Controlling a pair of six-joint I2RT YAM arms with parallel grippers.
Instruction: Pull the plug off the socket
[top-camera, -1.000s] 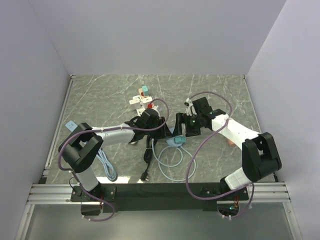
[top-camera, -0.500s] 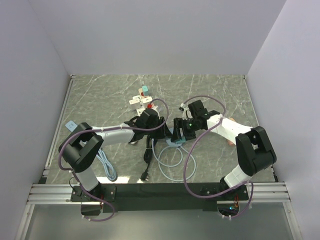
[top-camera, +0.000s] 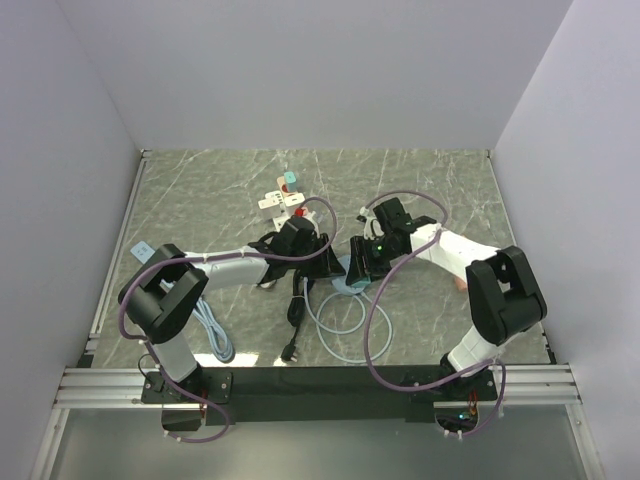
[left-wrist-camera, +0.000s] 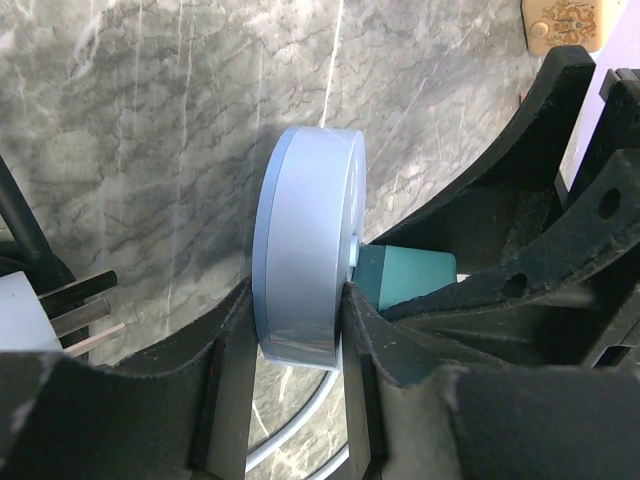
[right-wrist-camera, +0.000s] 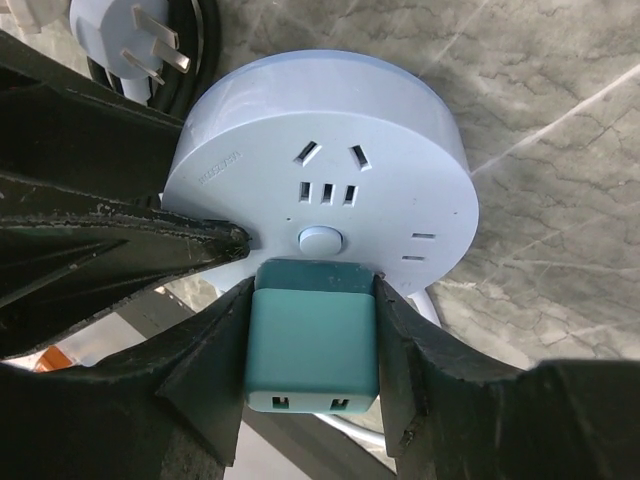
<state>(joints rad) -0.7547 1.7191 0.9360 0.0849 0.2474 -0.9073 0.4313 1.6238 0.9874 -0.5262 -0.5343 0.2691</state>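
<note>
Marble counter fills the overhead frame, and both arms are folded in to its middle: left arm from the lower left, right arm from the right. Below them a loop of white cable and a black cord sprawl toward the bottom edge.

Now the piece that matters, the round pale-blue socket, turned up on edge at centre frame between the two hands. Whether its rim rests on the counter, I can't tell. Left hand is clamped across the disc, a finger on each face, bracing it.

And there's the plug — teal, squarish, seated in the socket's face just under the little round button, no gap showing at the joint. Right hand has it, fingers pressed to both flanks. A spare plug with bare prongs sits in the upper left of the right wrist view, out of play.

So by my read the grips are set and the pull itself is not yet made. What's called for next is a straight draw away from the socket's face, along the line of the prongs, with the left hand holding firm. Any twist and I'd expect the prongs to bind, or the disc to slip out of its brace.
</note>
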